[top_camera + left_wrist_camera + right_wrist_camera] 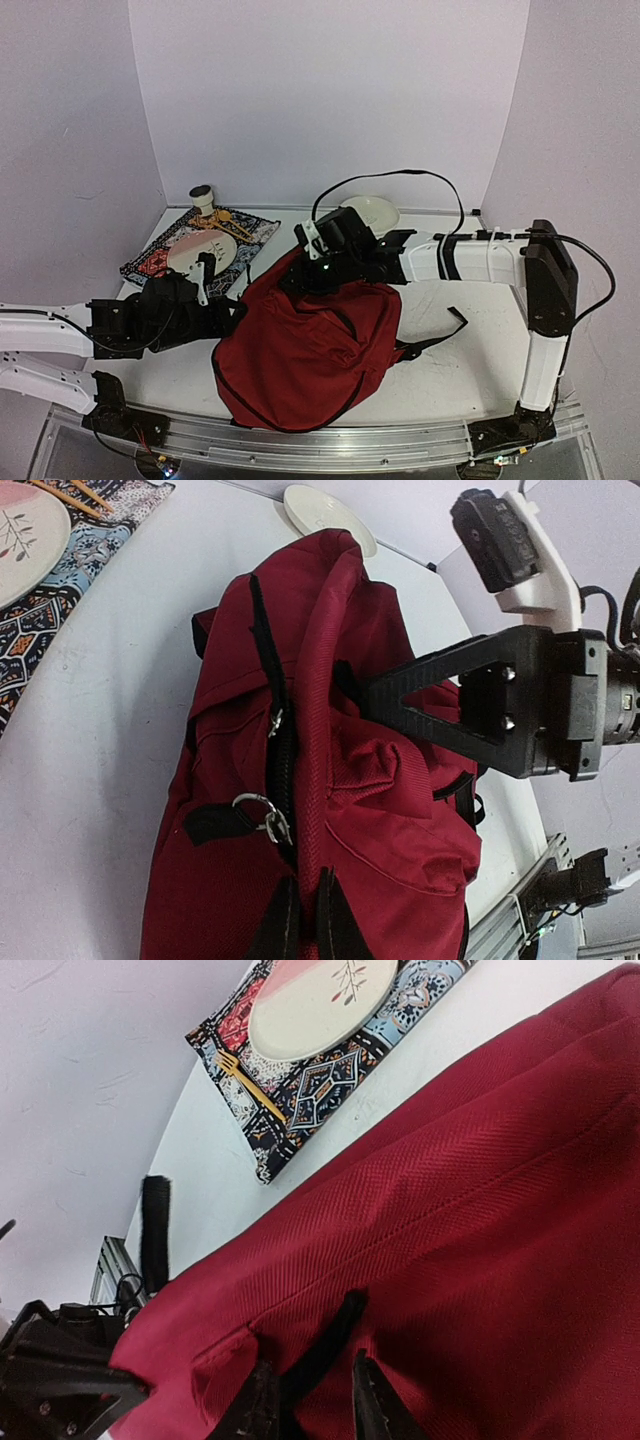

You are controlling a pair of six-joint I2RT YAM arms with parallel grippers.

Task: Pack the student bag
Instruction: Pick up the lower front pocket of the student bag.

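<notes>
At your far left corner, a patterned mat (150, 262) carries a plate (200, 252) and a gold fork (255, 1095). Your left hand (305, 912) is clamped on the zipper seam of the student bag (300, 350) (its fingertips are cut off at the frame's bottom). The bag slumps at the near edge of the table (470, 365), centre. Your right hand (310, 1388) pinches a black strap (330, 1335) on the bag's far side. Overhead, the arm hides that grip. A pale dish (372, 212) sits by the far edge.

Light: bright, even, diffused from above.
Shadows: a soft one was cast by the bag (300, 350) on the table (450, 370).
Glare: the table was washed out in wrist views.
Focus: near fingers (372, 1405) were softened.
</notes>
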